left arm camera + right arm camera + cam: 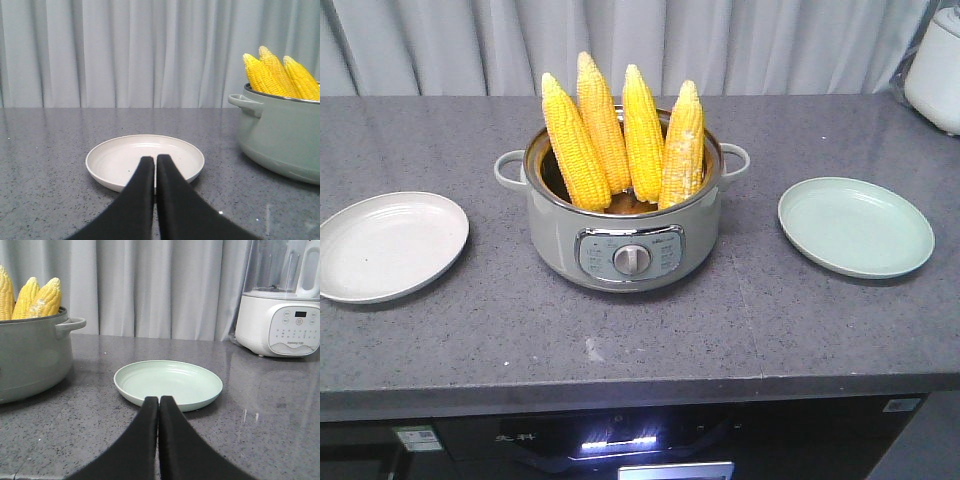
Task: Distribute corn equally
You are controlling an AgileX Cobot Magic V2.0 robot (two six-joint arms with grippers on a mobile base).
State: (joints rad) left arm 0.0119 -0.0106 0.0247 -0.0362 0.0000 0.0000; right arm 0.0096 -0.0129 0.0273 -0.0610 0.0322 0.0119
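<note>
Several yellow corn (620,135) cobs stand upright in a grey-green electric pot (630,240) at the counter's middle. The corn (280,75) shows at the right of the left wrist view and the corn (35,297) at the left of the right wrist view. A white plate (390,245) lies left of the pot, a pale green plate (855,225) right of it. My left gripper (155,159) is shut and empty, in front of the white plate (125,155). My right gripper (159,399) is shut and empty, before the green plate (170,380). Neither arm shows in the front view.
A white blender base (280,327) with a clear jug stands at the back right of the counter, and its edge (940,70) shows in the front view. Grey curtains hang behind. The counter's front edge (640,385) runs below the pot.
</note>
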